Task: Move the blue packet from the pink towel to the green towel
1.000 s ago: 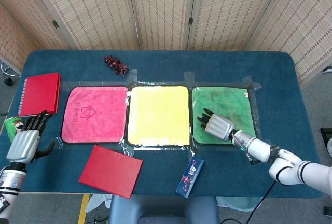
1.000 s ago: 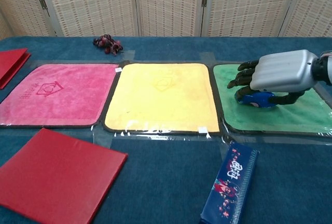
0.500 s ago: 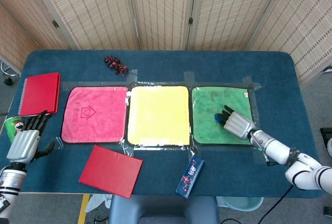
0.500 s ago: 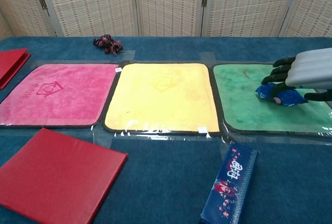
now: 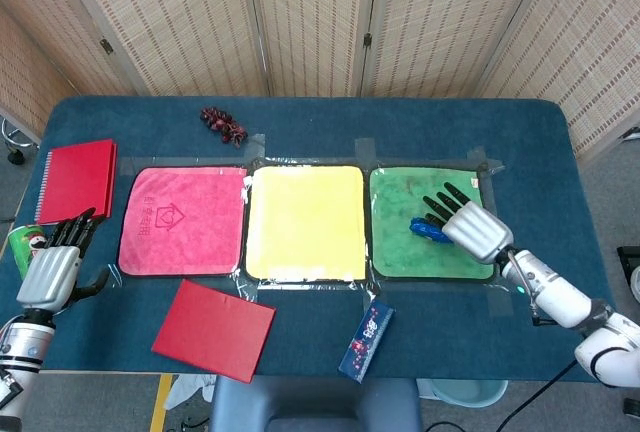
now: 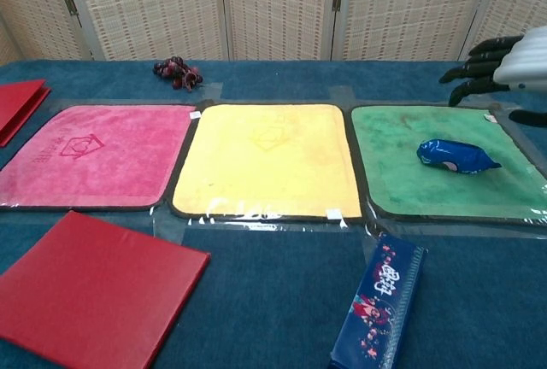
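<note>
The blue packet point(image 6: 455, 155) lies free on the green towel point(image 6: 402, 181), towards its right half; the head view shows the blue packet point(image 5: 425, 228) partly under my right hand. My right hand point(image 5: 470, 226) hovers above the towel's right edge with fingers spread, holding nothing; in the chest view the right hand point(image 6: 504, 61) is lifted clear of the packet. The pink towel point(image 5: 182, 220) lies bare at the left of the row. My left hand point(image 5: 52, 270) hovers open above the table's left side.
A yellow towel point(image 5: 305, 220) lies between pink and green. A red notebook point(image 5: 76, 179) sits far left, a red folder point(image 5: 213, 328) at the front, a dark patterned box point(image 5: 366, 341) below the green towel, and a dark reddish cluster point(image 5: 223, 124) at the back.
My right hand carried the blue packet rightward across the green towel, let it go and rose up and to the right. The left hand stayed put.
</note>
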`<move>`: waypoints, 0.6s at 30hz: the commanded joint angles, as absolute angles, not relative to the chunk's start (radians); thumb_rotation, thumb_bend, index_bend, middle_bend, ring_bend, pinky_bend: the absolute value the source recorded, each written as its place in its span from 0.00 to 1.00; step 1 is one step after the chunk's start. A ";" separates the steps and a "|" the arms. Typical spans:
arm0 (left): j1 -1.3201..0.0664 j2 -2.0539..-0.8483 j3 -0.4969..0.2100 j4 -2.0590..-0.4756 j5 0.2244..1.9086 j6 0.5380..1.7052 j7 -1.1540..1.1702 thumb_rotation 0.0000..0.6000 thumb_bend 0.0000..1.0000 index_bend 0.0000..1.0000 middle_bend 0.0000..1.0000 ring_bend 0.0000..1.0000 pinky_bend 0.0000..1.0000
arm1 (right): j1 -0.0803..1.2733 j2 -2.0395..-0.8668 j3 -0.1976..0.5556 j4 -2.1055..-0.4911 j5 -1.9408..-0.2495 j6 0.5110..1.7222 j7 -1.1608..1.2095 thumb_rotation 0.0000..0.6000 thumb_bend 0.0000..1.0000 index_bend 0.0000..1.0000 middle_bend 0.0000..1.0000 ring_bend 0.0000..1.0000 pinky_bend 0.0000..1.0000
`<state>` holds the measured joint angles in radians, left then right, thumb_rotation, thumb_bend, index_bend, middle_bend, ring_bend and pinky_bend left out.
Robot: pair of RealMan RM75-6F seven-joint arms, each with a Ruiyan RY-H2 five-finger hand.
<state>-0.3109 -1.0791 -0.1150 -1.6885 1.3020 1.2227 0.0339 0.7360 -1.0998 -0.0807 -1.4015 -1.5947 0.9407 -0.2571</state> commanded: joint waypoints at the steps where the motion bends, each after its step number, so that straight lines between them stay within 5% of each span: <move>1: -0.310 -1.076 -0.116 -1.691 1.301 1.227 0.039 1.00 0.43 0.00 0.00 0.00 0.01 | 0.634 -1.027 -0.054 -1.493 -1.558 1.081 -0.211 1.00 0.59 0.12 0.06 0.09 0.00; 8: -0.304 -1.060 -0.117 -1.713 1.301 1.244 0.058 1.00 0.43 0.00 0.00 0.00 0.01 | 0.457 -0.944 -0.057 -1.618 -1.495 1.279 -0.167 1.00 0.59 0.01 0.02 0.08 0.00; 18: -0.262 -1.063 -0.110 -1.758 1.305 1.323 0.092 1.00 0.43 0.00 0.00 0.00 0.01 | 0.203 -0.982 -0.088 -1.627 -1.513 1.563 -0.078 1.00 0.59 0.00 0.00 0.07 0.00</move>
<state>-0.2738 -1.0585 -0.1120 -1.7491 1.3005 1.3019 0.0848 0.2532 -0.9614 -0.0763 -1.6331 -1.5047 1.5136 -0.1082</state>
